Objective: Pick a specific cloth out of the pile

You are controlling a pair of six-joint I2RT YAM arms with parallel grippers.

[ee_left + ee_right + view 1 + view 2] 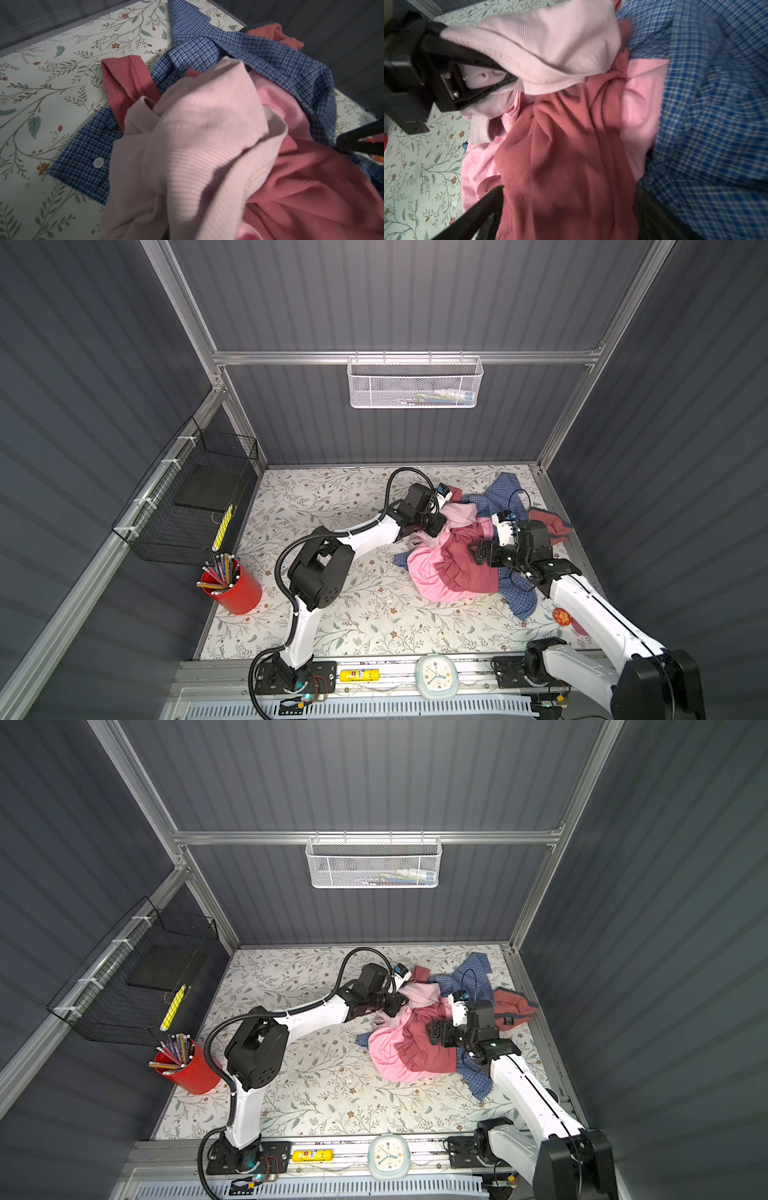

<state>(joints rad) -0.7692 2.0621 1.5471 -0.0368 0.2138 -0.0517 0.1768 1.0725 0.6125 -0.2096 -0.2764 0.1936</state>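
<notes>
Dark grey ribbed wall panels (395,294), set in an aluminium frame (399,357), enclose a pale floral-printed surface (365,614). A white mesh basket (382,385) hangs on the rear rail. A black wire basket (166,531) hangs on the left wall.

Red pencil cup (235,593) stands left on floral tabletop (365,614).

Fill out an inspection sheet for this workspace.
Surface: floral table, pile at far right.
Job's things: pale pink cloth atop the pile of mixed garments.
Clutter: red pencil cup, clock, orange sticker.
Grippers: left gripper shut on the cloth; right gripper open over the dark red garment.
Cables: black hose along the left arm; thin cable loops above the checked shirt.
Surroundings: white mesh basket behind, black wire basket at left.
</notes>
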